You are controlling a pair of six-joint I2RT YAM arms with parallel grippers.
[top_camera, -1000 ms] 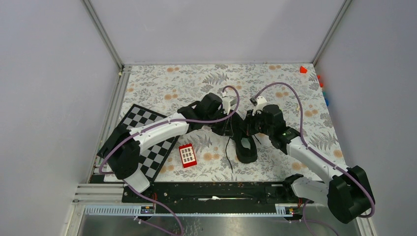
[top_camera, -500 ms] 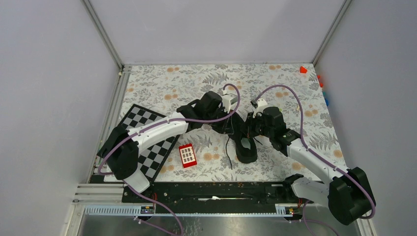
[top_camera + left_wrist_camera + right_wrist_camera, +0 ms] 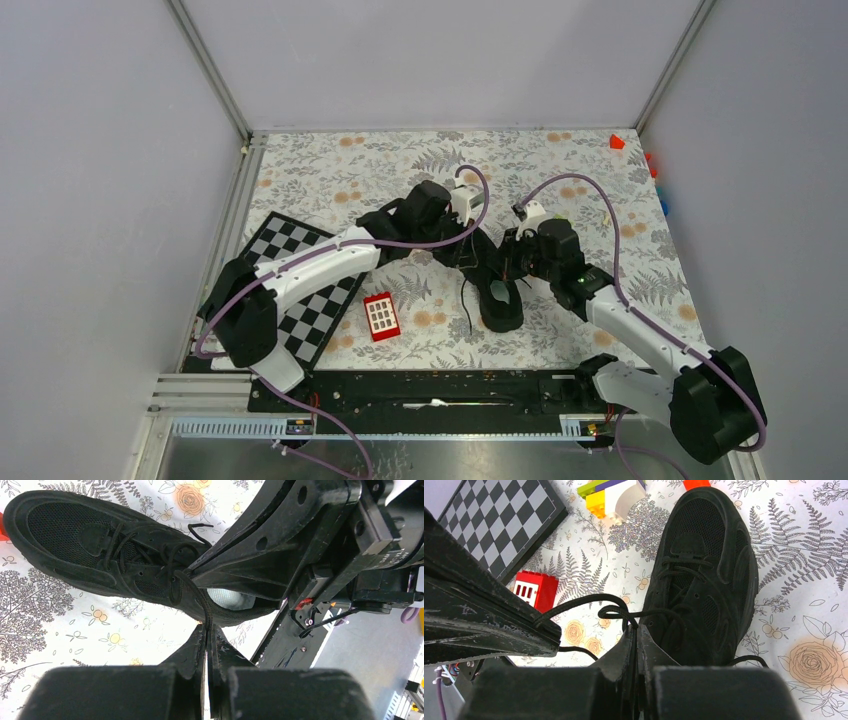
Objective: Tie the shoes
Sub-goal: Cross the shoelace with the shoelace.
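Floral tabletop [image 3: 330,170] | black sneaker [image 3: 503,312] mid-frame, likely light, soft | laces [image 3: 199,599] thin, limp, slippery: pinch mid-strand | left gripper [image 3: 206,630], right gripper [image 3: 636,632] both clamped on laces

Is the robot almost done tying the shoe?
Not yet. Done: the laces are threaded up the front of the shoe. In hand: the left claw and the right claw are each shut on a lace strand stretched out from the shoe. Left: no bow shows anywhere, so making the loops and tightening them remains.
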